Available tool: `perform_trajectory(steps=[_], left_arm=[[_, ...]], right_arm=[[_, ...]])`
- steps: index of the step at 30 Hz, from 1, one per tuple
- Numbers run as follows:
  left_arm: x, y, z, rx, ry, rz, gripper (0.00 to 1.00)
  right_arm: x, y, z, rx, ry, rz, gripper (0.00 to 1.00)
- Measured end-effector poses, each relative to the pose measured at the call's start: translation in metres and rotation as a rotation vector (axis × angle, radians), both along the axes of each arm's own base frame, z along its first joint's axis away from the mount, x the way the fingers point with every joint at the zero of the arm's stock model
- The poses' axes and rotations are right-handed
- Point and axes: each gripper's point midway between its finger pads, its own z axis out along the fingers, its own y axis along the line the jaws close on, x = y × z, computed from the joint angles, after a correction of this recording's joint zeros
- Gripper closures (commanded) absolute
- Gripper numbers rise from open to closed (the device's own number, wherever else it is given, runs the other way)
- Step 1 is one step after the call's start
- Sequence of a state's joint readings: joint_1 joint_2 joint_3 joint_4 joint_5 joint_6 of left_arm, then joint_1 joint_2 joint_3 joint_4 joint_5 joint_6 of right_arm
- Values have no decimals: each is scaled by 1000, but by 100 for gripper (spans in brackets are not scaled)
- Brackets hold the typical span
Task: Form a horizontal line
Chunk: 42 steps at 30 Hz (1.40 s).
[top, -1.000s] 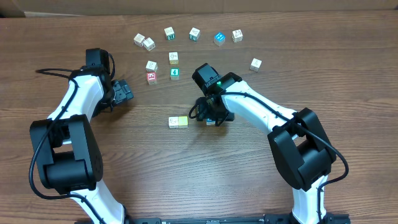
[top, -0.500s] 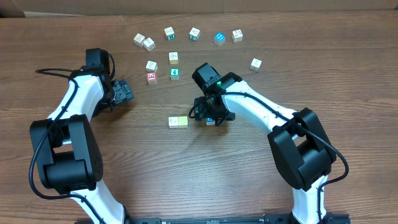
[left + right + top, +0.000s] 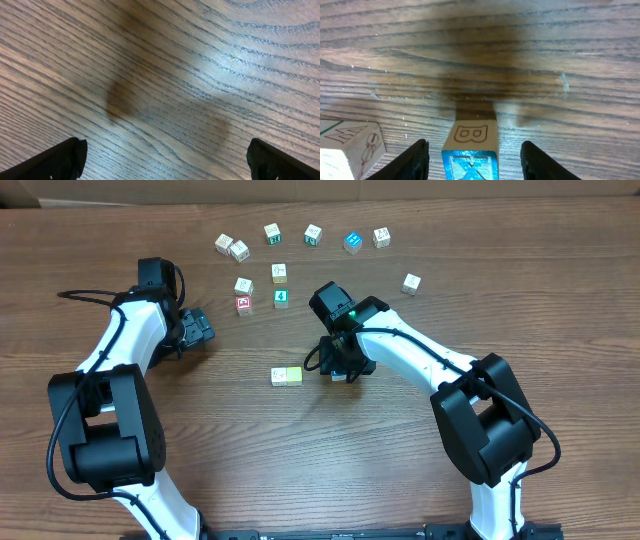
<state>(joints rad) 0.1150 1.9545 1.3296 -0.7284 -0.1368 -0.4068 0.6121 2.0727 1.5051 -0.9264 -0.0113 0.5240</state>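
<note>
A white cube [image 3: 279, 376] and a pale yellow cube [image 3: 293, 375] sit touching, side by side, at mid-table. Just to their right my right gripper [image 3: 340, 370] hovers low and partly hides the blue X cube from overhead. In the right wrist view the blue X cube [image 3: 470, 150] stands on the wood between the fingers [image 3: 415, 160], with a gap on each side; my right gripper [image 3: 474, 160] is open. The white cube [image 3: 350, 145] shows at the left edge. A red-faced cube [image 3: 243, 305] lies farther back left. My left gripper [image 3: 200, 328] [image 3: 165, 160] is open over bare wood.
Several loose cubes stand at the back, among them a blue cube [image 3: 352, 242], a green cube [image 3: 281, 298] and a white cube [image 3: 411, 283] off to the right. The left arm [image 3: 135, 330] rests at the table's left side.
The right gripper's fingers have drawn closer together around the blue X cube. Neither arm nor any cube has visibly shifted.
</note>
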Motion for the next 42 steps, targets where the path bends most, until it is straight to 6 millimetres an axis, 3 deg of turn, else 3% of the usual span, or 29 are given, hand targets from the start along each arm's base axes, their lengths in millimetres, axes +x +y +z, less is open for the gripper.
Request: perform_trajectory(steps=[5,8,15,21,42], left_arm=[[0,0,0,0,0,0,0],[0,0,0,0,-1,0,1],[0,0,0,0,0,0,0],[0,0,0,0,0,0,0],[0,0,0,0,-1,0,0]], right_arm=[[0,0,0,0,1,0,50],[0,0,0,0,0,1,58],[0,0,0,0,1,1,60],[0,6,1,33,3,2,72],[1,20,3,84,-1,-15,72]])
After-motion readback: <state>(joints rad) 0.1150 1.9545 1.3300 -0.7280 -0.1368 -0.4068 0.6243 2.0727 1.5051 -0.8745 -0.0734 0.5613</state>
